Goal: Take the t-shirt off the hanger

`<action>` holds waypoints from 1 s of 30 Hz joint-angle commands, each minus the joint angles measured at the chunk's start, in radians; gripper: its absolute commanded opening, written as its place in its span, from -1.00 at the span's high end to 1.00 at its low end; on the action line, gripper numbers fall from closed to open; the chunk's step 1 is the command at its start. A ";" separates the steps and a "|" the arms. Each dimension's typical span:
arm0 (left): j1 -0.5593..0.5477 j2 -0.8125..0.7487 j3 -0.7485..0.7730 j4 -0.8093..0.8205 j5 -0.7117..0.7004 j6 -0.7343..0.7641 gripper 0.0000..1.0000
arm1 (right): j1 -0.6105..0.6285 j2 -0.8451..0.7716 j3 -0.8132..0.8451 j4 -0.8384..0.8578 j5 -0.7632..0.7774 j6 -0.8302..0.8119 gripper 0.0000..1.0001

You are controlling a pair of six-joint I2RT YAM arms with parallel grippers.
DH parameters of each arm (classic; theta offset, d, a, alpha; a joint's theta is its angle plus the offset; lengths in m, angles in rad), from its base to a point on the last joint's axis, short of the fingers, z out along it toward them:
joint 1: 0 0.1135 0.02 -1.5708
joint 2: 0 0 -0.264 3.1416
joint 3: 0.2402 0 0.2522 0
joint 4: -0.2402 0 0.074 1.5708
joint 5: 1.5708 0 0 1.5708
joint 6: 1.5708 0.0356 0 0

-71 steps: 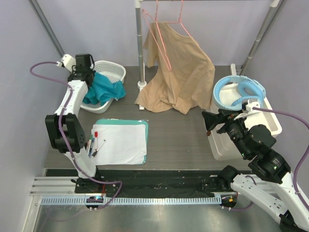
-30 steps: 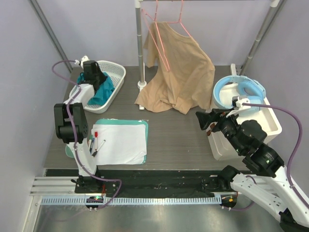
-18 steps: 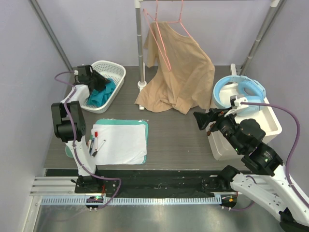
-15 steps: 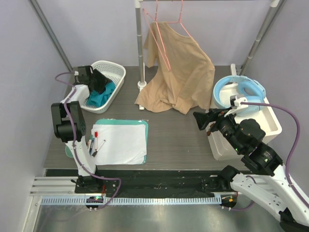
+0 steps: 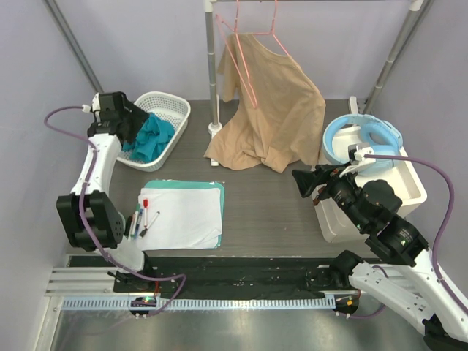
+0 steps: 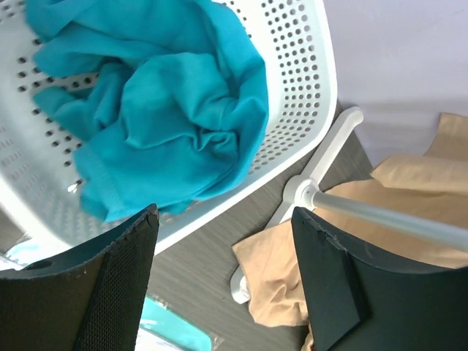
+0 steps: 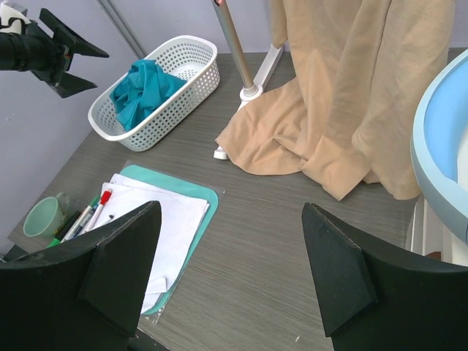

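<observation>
On the pink hanger [image 5: 252, 51] at the back rail, the tan t-shirt [image 5: 278, 110] hangs with its hem pooled on the table [image 5: 270, 208]. Left gripper [image 6: 223, 219] hovers over the white basket [image 5: 174, 110] holding a teal cloth [image 5: 150, 135], jaws apart and empty. Right gripper [image 7: 232, 212], well apart from the shirt, has its 2 fingers spread, gripping nothing

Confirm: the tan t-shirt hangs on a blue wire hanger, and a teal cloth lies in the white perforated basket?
The wire hanger is pink, not blue: see the top external view. The tan t-shirt, teal cloth and white perforated basket are as stated.
</observation>
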State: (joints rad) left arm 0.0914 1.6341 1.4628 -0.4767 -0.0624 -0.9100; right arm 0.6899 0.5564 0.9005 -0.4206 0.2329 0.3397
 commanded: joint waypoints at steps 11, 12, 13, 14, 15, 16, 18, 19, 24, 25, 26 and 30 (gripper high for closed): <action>-0.412 -0.458 -0.358 0.181 0.155 0.112 -0.22 | 0.002 0.028 0.070 -0.043 0.048 -0.024 -0.67; -0.444 -0.491 -0.387 0.190 0.147 0.118 -0.22 | 0.002 0.031 0.075 -0.050 0.052 -0.021 -0.67; -0.500 -0.526 -0.409 0.207 0.150 0.117 -0.22 | 0.002 0.034 0.081 -0.063 0.055 -0.021 -0.67; -0.527 -0.581 -0.430 0.249 0.159 0.109 -0.22 | 0.002 0.042 0.083 -0.067 0.069 -0.019 -0.67; -0.551 -0.609 -0.467 0.274 0.191 0.105 -0.22 | 0.002 0.051 0.086 -0.072 0.078 -0.015 -0.67; -0.599 -0.629 -0.481 0.289 0.206 0.105 -0.23 | 0.002 0.062 0.097 -0.075 0.089 -0.013 -0.67; -0.646 -0.681 -0.516 0.293 0.204 0.105 -0.23 | 0.002 0.111 0.115 -0.076 0.102 -0.010 -0.67; -0.686 -0.694 -0.531 0.293 0.196 0.100 -0.23 | 0.000 0.131 0.142 -0.078 0.102 -0.011 -0.67; -0.821 -0.741 -0.669 0.363 0.205 0.031 -0.24 | 0.002 0.304 0.291 -0.087 0.150 -0.057 -0.68; -0.867 -0.740 -0.686 0.375 0.210 0.023 -0.25 | 0.002 0.328 0.314 -0.087 0.184 -0.071 -0.68; -0.890 -0.738 -0.699 0.385 0.208 0.013 -0.25 | 0.000 0.352 0.339 -0.090 0.219 -0.083 -0.68; -0.976 -0.731 -0.710 0.395 0.199 0.017 -0.25 | -0.013 0.485 0.495 -0.090 0.380 -0.175 -0.67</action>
State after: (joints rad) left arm -0.8238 0.9077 0.7425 -0.1612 0.1268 -0.8818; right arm 0.6895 0.9691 1.2545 -0.5262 0.4412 0.2638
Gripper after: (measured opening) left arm 0.625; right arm 0.836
